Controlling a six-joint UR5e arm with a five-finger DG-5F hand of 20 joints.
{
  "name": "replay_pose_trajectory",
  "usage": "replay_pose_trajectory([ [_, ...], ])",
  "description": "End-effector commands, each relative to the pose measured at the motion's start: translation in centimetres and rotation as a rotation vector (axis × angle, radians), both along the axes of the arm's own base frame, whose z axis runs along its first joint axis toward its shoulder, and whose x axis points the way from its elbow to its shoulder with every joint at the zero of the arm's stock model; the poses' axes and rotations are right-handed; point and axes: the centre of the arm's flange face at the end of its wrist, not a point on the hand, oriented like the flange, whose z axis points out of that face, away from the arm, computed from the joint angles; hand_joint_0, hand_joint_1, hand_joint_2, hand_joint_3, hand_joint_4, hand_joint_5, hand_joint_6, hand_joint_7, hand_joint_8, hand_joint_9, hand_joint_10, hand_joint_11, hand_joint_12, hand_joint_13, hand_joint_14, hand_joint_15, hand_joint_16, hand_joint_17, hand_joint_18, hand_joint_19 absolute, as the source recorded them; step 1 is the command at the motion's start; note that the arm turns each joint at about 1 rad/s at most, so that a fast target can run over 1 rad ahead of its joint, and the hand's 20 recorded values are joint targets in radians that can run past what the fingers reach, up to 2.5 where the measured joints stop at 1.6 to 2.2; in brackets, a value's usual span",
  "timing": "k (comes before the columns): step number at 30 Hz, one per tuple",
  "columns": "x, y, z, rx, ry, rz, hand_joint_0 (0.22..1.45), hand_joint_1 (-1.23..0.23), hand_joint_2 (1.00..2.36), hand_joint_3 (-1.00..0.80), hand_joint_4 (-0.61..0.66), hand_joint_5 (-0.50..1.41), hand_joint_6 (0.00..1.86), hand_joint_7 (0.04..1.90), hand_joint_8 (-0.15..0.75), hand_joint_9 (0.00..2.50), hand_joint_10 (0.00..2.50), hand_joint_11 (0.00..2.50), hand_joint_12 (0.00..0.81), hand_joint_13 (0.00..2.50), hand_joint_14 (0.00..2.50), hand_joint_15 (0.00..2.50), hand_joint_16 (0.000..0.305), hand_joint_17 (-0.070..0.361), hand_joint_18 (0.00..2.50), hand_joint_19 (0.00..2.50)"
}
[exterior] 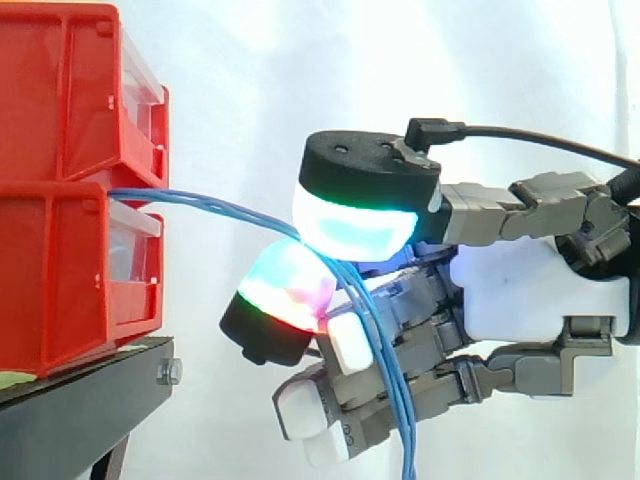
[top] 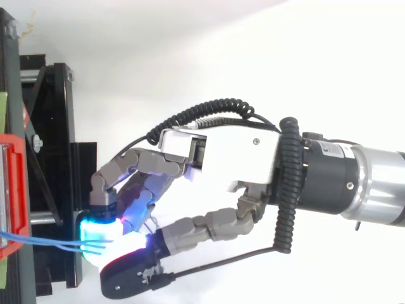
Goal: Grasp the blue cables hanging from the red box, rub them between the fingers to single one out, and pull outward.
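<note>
Thin blue cables (exterior: 200,206) leave the front of the lower red bin (exterior: 60,280) and run right in a shallow sag. My hand (exterior: 520,290) comes in from the right and pinches them between a cyan-glowing pad (exterior: 350,225) above and a red-green glowing pad (exterior: 285,285) below. Past the pinch the cables drop down in front of the other curled fingers and out of the bottom of the side view. From above, the cables (top: 44,241) stretch from the red bin's edge (top: 12,190) to the glowing pads of the hand (top: 234,152).
A second red bin (exterior: 60,100) is stacked on the lower one. Both rest on a black stand (exterior: 90,385), whose frame (top: 54,126) lies just left of the fingers in the top view. A white curtain hangs behind.
</note>
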Motion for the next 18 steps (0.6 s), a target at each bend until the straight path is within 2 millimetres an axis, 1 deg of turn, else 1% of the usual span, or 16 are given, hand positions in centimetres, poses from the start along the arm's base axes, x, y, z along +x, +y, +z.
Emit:
replay_pose_trajectory([
  [1,-0.29,-0.01,0.06,0.004,0.024,0.006,0.63,-0.80,1.02,-0.17,0.08,-0.16,0.92,1.01,0.304,1.03,0.02,0.59,0.364,0.84,0.02,0.56,0.041,0.093,0.61,0.48],
  [2,-0.36,0.09,-0.01,0.003,0.032,0.007,0.64,-0.81,1.02,-0.17,0.06,-0.16,0.92,1.01,0.307,1.03,0.02,0.59,0.362,0.84,0.02,0.57,0.041,0.093,0.61,0.47],
  [4,-0.39,0.09,0.04,0.011,0.037,0.007,0.70,-0.91,1.02,-0.19,0.00,-0.18,0.93,1.04,0.294,0.98,0.02,0.59,0.356,0.83,0.02,0.56,0.042,0.093,0.62,0.46],
  [5,-0.40,0.09,0.03,0.014,0.038,0.007,0.71,-0.92,1.02,-0.20,0.00,-0.18,0.94,1.07,0.295,0.97,0.02,0.60,0.357,0.82,0.03,0.56,0.042,0.093,0.62,0.46],
  [6,-0.43,0.20,0.00,0.022,0.039,0.009,0.74,-0.94,1.02,-0.28,0.01,-0.19,0.94,1.03,0.282,0.95,0.02,0.60,0.353,0.82,0.02,0.56,0.042,0.094,0.62,0.45],
  [8,-0.45,0.19,-0.01,0.031,0.040,0.009,0.77,-0.94,1.01,-0.37,0.02,-0.19,0.94,1.00,0.278,0.95,0.02,0.60,0.349,0.81,0.03,0.56,0.042,0.093,0.62,0.45],
  [9,-0.46,0.19,-0.03,0.037,0.041,0.009,0.79,-0.93,1.00,-0.45,0.03,-0.19,0.94,0.97,0.274,0.95,0.02,0.59,0.347,0.81,0.03,0.56,0.041,0.093,0.63,0.44],
  [10,-0.43,0.20,0.04,0.039,0.039,0.009,0.79,-0.93,1.00,-0.48,0.03,-0.19,0.94,0.96,0.273,0.95,0.02,0.59,0.345,0.81,0.02,0.56,0.041,0.093,0.63,0.44],
  [11,-0.46,0.19,-0.03,0.043,0.040,0.009,0.78,-0.93,1.00,-0.50,0.06,-0.19,0.93,0.96,0.276,0.95,0.02,0.58,0.346,0.81,0.03,0.56,0.041,0.093,0.64,0.44],
  [13,-0.46,0.17,-0.03,0.046,0.039,0.007,0.73,-0.91,1.00,-0.50,0.11,-0.18,0.92,1.01,0.282,1.00,0.02,0.59,0.345,0.83,0.02,0.56,0.041,0.092,0.66,0.45],
  [14,-0.48,0.17,-0.04,0.047,0.041,0.007,0.73,-0.91,1.00,-0.50,0.11,-0.17,0.92,1.01,0.284,1.00,0.02,0.59,0.346,0.83,0.02,0.55,0.041,0.091,0.66,0.45],
  [16,-0.45,0.30,0.03,0.050,0.039,0.009,0.66,-0.86,1.00,-0.50,0.14,-0.16,0.92,0.99,0.290,1.03,0.02,0.59,0.348,0.85,0.02,0.57,0.040,0.091,0.66,0.48],
  [18,-0.37,0.20,0.21,0.054,0.037,0.007,0.62,-0.83,1.00,-0.50,0.14,-0.16,0.91,0.99,0.296,1.05,0.02,0.59,0.351,0.86,0.02,0.58,0.041,0.091,0.67,0.49],
])
